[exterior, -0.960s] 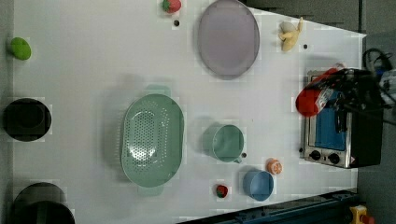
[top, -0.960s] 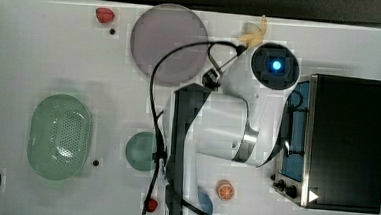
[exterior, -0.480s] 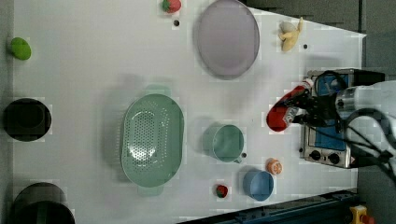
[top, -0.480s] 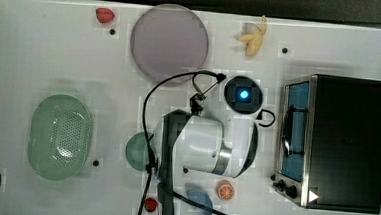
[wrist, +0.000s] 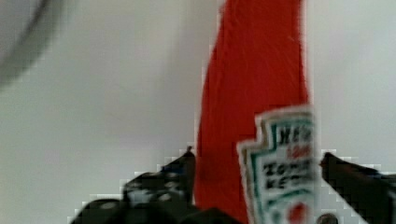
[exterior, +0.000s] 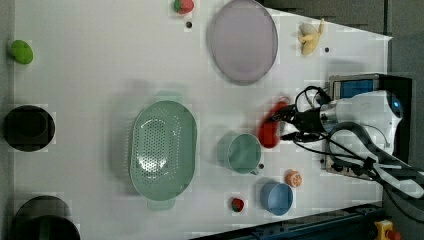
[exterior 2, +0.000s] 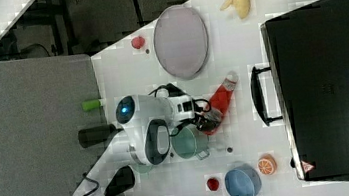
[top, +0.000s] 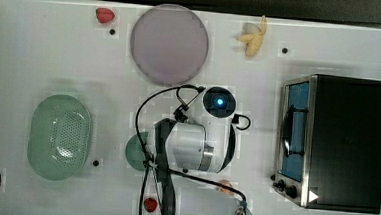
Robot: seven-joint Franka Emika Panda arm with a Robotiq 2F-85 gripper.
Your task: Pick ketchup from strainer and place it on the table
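Jaws [wrist: 254, 186] are clamping the ketchup [exterior: 270, 131] near its base, one finger pressing each side of the labelled body in the wrist view. In the left view the bottle is sitting at centre-right of the frame, just right of the green cup [exterior: 244, 153] and below the grey-lilac plate [exterior: 243, 41]. In the right view it is lying tilted at mid-frame, white cap pointing toward the toaster oven [exterior 2: 329, 84]. The strainer [exterior: 161, 150] is sitting empty at centre-left of the left view, well apart from the bottle.

Whether the bottle is touching the counter [exterior: 100, 65] I cannot tell.

Risks, as judged:
- Releasing while it is tilted: the bottle could tip or roll toward the cup or oven.
- Releasing above the surface: it could drop and bounce.
- Lowering too close to the cup: the bottle or fingers could be knocking its rim.
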